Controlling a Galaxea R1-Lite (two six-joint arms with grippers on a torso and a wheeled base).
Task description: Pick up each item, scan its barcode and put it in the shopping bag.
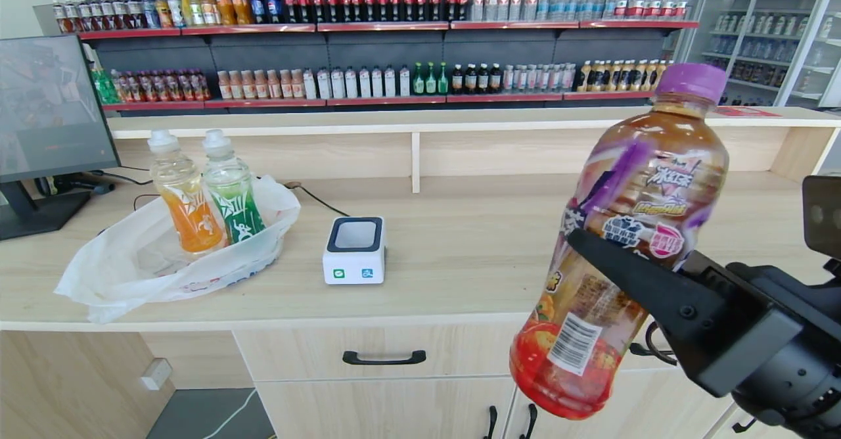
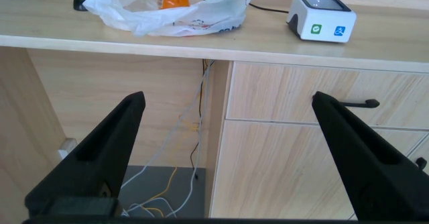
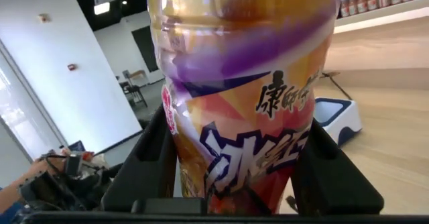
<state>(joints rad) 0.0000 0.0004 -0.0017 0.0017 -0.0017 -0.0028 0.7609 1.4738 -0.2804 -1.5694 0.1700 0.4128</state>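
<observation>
R gripper [image 1: 617, 261] was clamped on the purple-capped bottle [image 1: 631, 183], held tilted in the air off the surface's [image 1: 473, 255] front edge, on the robot's right (brown drink inside, barcode low on the label, cap on). L gripper [image 2: 228, 103] hung wide apart w/ nothing in it, below the surface edge, facing the cabinet fronts. The scanner [image 1: 355, 250] sat mid-surface. Just to its left lay the shopping bag [image 1: 131, 261], mouth open, w/ an orange bottle [image 1: 184, 196] and a green bottle [image 1: 231, 196] upright inside, side by side.
</observation>
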